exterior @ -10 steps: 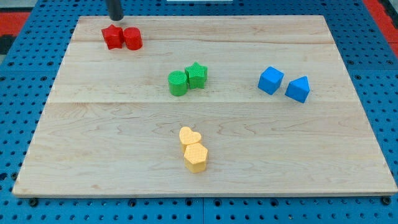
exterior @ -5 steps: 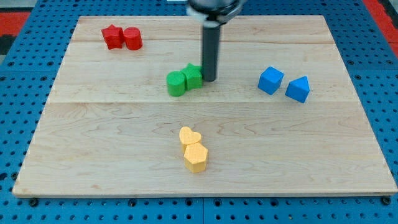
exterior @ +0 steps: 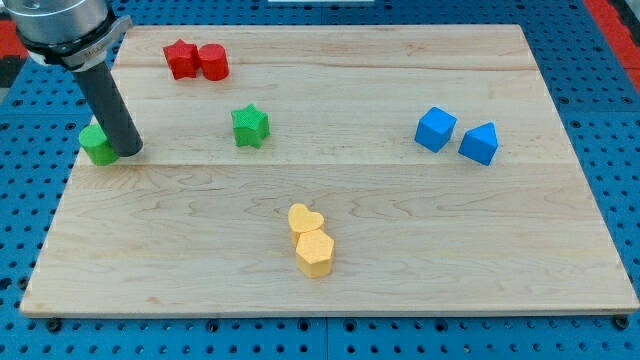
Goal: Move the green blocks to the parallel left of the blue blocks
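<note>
A green star block (exterior: 250,127) lies left of the board's middle. A green round block (exterior: 97,145) sits at the board's left edge. My tip (exterior: 127,152) rests against that round block's right side, and the rod hides part of it. Two blue blocks stand at the view's right: a cube-like one (exterior: 435,129) and a pointed one (exterior: 479,143) beside it, far from both green blocks.
Two red blocks (exterior: 196,60) touch at the top left. A yellow heart (exterior: 305,220) and a yellow hexagon (exterior: 314,252) touch near the bottom middle. The wooden board (exterior: 400,250) lies on a blue pegboard.
The tip swept left from the green pair's right side. The green round block slid to the board's left edge; the green star moved left and is now apart from it.
</note>
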### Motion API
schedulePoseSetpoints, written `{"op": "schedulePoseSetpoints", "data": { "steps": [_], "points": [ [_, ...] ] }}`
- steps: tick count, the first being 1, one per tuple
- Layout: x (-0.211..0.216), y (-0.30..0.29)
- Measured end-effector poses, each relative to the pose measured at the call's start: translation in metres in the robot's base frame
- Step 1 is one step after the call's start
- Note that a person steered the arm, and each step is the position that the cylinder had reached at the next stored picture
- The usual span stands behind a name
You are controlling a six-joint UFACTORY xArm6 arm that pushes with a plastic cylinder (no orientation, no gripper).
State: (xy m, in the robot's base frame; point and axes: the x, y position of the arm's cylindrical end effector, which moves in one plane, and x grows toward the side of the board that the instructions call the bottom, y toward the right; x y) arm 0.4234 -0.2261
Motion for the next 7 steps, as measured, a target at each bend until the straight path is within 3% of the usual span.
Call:
{"op": "schedulePoseSetpoints", "data": {
  "steps": [2,3,4,5,6,7],
  "points": [
    [0.000,0.032],
    [0.013,0.100],
    [0.033,0.130],
    [0.025,0.204],
    [-0.005,0.209],
    [-0.015,0.174]
  ]
}}
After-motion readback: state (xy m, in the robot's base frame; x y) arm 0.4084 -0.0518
